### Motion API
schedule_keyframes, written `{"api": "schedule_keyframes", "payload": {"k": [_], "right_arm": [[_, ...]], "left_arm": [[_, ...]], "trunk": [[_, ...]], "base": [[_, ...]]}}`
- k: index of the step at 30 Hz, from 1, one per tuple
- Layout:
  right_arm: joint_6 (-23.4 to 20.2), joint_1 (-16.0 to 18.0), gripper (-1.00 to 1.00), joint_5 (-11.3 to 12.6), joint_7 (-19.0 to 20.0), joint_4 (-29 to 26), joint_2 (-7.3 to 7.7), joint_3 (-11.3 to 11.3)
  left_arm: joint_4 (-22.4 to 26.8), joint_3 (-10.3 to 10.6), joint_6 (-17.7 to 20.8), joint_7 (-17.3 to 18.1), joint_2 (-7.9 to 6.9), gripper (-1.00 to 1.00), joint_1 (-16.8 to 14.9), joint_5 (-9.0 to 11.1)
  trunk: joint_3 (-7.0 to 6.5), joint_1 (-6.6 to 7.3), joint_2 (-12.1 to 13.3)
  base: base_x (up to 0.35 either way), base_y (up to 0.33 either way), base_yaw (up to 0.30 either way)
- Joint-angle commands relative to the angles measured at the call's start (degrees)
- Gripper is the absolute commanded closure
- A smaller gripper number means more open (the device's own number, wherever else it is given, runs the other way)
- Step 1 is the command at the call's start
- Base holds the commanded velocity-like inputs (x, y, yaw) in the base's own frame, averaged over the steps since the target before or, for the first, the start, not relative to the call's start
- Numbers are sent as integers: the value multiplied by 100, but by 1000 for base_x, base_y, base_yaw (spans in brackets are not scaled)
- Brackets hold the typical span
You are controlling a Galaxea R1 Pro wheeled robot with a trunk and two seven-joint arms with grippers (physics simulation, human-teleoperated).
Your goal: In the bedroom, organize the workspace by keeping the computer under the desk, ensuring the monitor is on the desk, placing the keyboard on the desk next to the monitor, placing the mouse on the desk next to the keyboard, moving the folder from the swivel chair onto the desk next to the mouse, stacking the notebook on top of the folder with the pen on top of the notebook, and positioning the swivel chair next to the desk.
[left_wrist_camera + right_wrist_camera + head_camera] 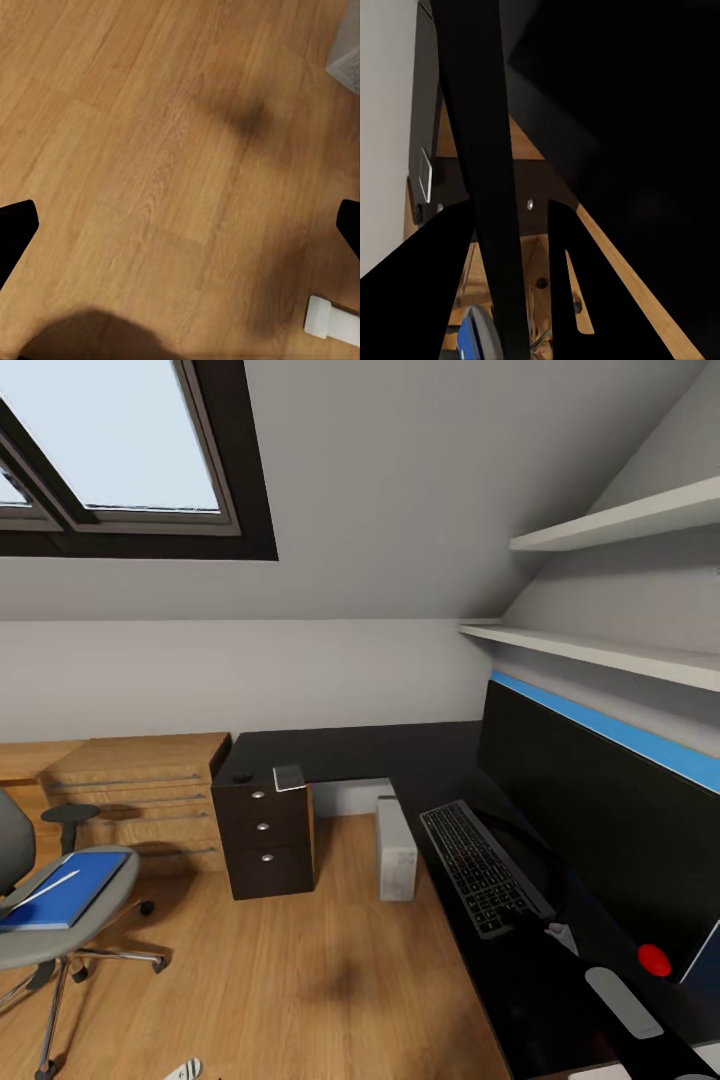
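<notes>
Spreading wide, left end effector (pixel 180 221) empty above floor (pixel 150 150); right's state unclear.

keyboard (pixel 484 867) on desk (pixel 350 752)

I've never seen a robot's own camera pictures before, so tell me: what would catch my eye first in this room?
Probably the big black monitor at the right, standing on the long black desk with a keyboard lying in front of it. Next, the bright blue folder on the seat of the grey swivel chair at the left, over the wooden floor. A light grey computer stands on the floor beside the desk's edge.
</notes>
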State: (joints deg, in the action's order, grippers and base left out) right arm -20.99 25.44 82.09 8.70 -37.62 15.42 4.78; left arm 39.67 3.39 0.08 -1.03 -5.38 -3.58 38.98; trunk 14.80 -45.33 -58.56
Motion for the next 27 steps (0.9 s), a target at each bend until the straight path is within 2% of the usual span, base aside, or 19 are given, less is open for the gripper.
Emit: {"api": "schedule_keyframes", "payload": {"k": [1,11,18,27], "right_arm": [[-1,4,100,26,8,3,6,22],[-1,4,100,17,8,2,0,37],[-1,4,100,-106,8,1,-11,32],[-1,4,100,-123,8,1,-13,24]], "left_arm": [[5,24,1,-11,-7,-100,-2,57],[5,21,1,-11,-7,-100,-2,57],[5,23,1,-11,-7,-100,-2,57],[5,24,1,-11,-7,-100,-2,57]], "trunk": [[7,0,-5],[7,0,-5],[7,0,-5],[7,0,-5]], "base": [[-7,-7,0],[-1,0,0],[0,70,0],[3,7,0]]}}
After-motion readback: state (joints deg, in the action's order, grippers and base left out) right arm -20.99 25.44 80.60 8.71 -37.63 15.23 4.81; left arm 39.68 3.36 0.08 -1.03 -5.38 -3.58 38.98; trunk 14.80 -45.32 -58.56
